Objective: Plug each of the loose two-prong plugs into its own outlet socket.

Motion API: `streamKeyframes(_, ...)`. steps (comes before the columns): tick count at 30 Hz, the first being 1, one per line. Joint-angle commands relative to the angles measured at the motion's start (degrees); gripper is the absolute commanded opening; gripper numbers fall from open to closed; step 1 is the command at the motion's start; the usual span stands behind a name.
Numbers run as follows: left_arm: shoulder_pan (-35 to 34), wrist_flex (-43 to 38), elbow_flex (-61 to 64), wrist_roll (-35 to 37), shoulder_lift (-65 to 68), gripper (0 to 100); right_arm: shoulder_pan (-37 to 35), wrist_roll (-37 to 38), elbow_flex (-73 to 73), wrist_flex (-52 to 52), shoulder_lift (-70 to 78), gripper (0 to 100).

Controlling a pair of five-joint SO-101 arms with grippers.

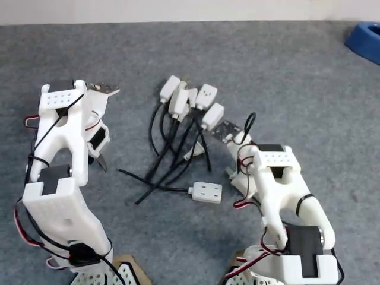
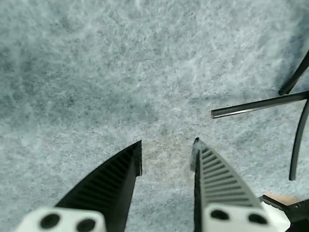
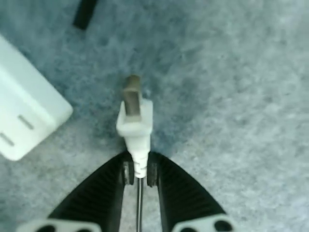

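Observation:
My right gripper [image 3: 139, 166] is shut on the neck of a white two-prong plug [image 3: 135, 116], which points its prongs away from the fingers just above the grey carpet. A white outlet socket [image 3: 26, 116] lies close beside that plug. In the high view this loose outlet socket [image 1: 206, 192] sits left of the right gripper [image 1: 233, 174]. A cluster of white plugs and sockets [image 1: 189, 100] lies at the centre back, its black cords [image 1: 166, 157] fanning toward the front. My left gripper [image 2: 166, 154] hangs open over bare carpet, with cord ends [image 2: 260, 105] off to one side.
A blue container [image 1: 365, 40] sits at the far right back corner. Grey carpet [image 1: 285, 83] covers the whole work area, with free room to the back right and back left. The left arm [image 1: 59, 148] stands left of the cord bundle.

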Motion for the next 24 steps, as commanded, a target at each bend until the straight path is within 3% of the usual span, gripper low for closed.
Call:
streamKeyframes(1,0.92,0.79,-0.75,0.35,-3.12,18,-1.36,-0.97,-0.92,-1.19,-2.33,1.2)
streamKeyframes(10,1.01,0.79,-0.66,0.35,-3.12,18,-1.45,-0.53,-1.01,-1.19,-1.19,1.5)
streamKeyframes(16,1.01,0.79,-0.66,0.35,-3.12,18,-1.45,1.23,-1.01,-1.01,-1.19,9.9)
streamKeyframes(24,1.10,0.79,-0.66,0.35,-3.12,18,-1.45,1.14,-1.10,-1.27,-0.92,10.1)
